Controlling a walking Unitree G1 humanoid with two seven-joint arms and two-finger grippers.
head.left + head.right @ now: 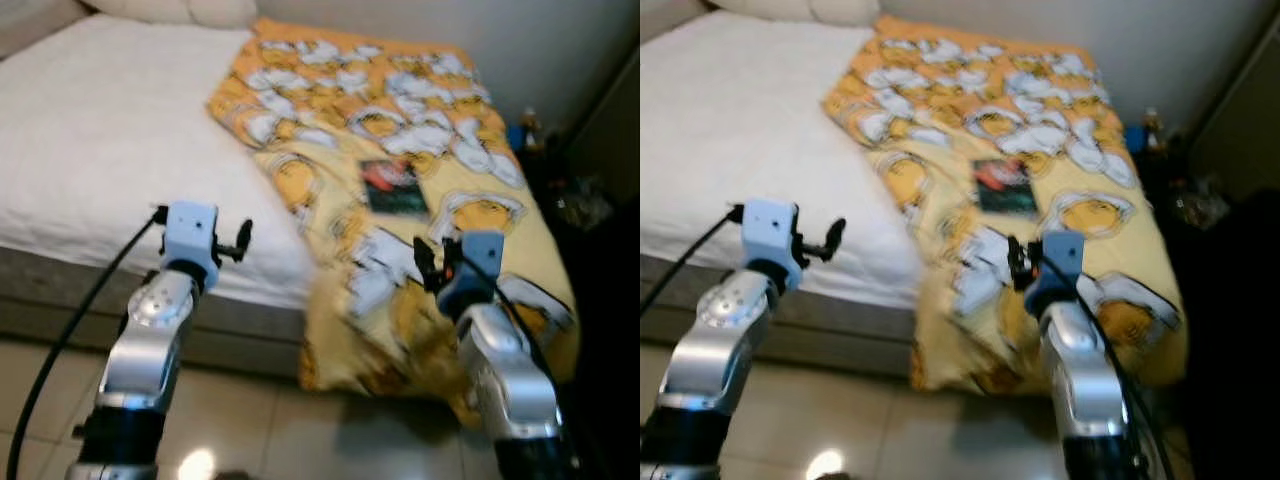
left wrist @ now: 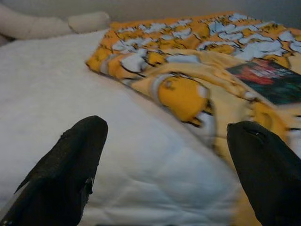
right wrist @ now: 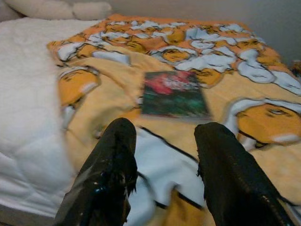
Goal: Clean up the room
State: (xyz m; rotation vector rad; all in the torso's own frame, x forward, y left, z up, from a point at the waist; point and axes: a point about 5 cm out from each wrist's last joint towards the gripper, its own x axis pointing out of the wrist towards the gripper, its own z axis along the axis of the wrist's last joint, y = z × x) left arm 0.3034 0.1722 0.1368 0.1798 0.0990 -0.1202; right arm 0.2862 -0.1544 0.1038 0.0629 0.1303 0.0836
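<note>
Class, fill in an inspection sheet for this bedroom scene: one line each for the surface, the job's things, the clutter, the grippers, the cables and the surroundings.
Surface: bed with a white cover, pale pillows at its head.
Job's things: yellow cartoon blanket spread over the bed's right side, its near end hanging over the edge toward the floor; a dark book lies flat on it.
Clutter: small items on the floor in the dark corner right of the bed, too blurred to name.
Grippers: left gripper open, over the white cover; right gripper open, over the blanket short of the book; both hold nothing.
Cables: black cable running along the left arm.
Surroundings: tiled floor, plain wall behind.
</note>
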